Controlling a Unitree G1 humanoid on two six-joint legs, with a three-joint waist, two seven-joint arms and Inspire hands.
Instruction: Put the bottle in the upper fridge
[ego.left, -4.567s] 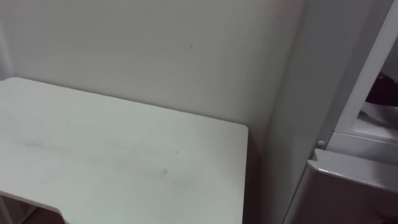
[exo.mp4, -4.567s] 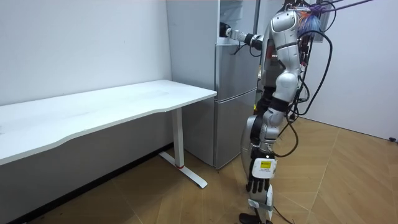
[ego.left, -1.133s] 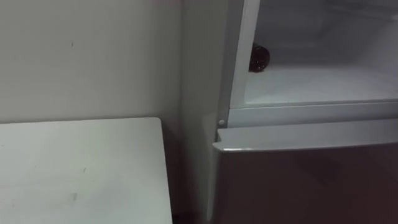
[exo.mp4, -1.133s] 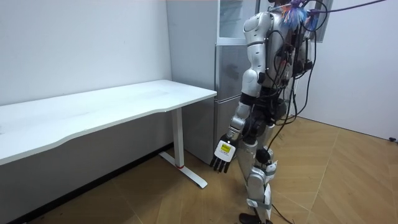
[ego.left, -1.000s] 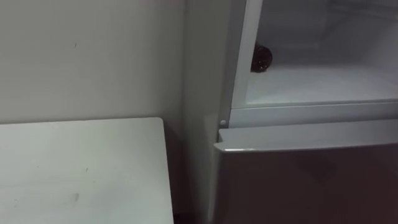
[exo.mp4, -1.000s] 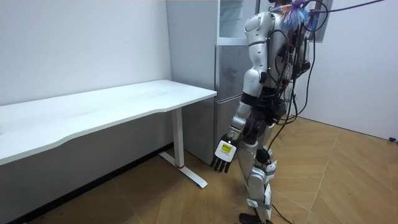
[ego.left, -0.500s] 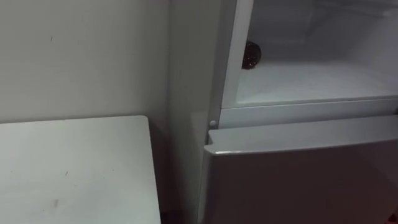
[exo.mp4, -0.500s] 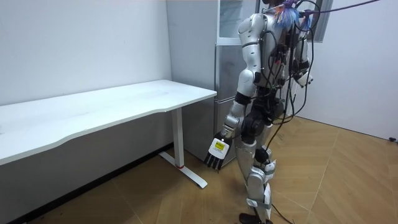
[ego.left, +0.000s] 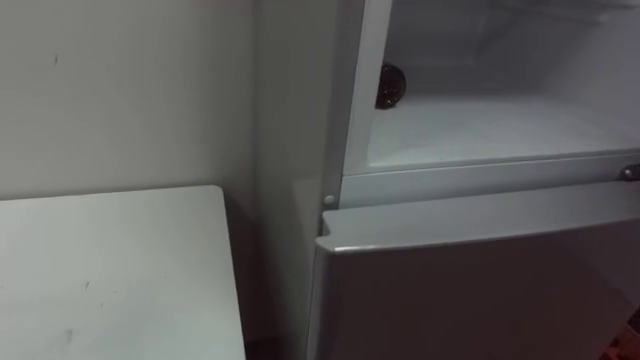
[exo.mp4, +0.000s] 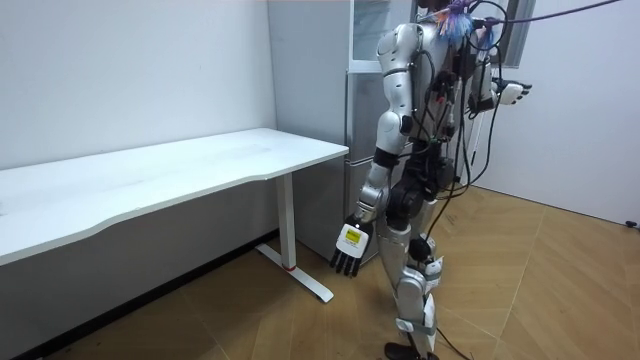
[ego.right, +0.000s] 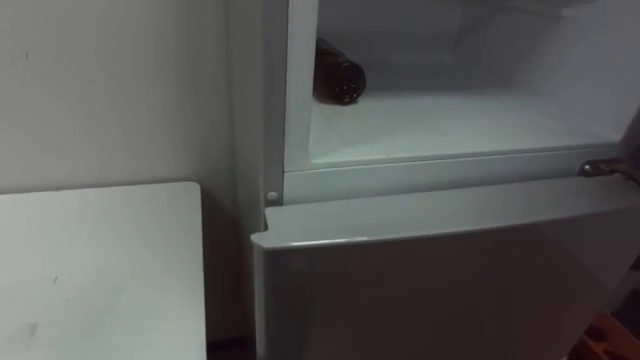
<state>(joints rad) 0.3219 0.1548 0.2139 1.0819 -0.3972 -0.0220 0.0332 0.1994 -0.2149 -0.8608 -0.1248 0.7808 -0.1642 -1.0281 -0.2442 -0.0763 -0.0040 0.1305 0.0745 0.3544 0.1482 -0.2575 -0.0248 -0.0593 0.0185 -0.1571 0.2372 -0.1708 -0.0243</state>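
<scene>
One dark bottle (ego.right: 340, 72) lies on its side, upper middle of frame, inside the upper fridge (ego.left: 480, 170), close to the left wall, so the task looks done. Round and smooth, it will likely roll and slip; a wrap around mid-body suits best. Left hand (exo.mp4: 348, 248) hangs low, fingers loose, empty. Right hand (exo.mp4: 508, 93) is raised at upper right, fingers straight, holding nothing.

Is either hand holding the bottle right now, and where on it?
Nothing is held. The bottle lies on its side in the upper fridge; the left hand hangs open, the right hand is raised, open.
</scene>
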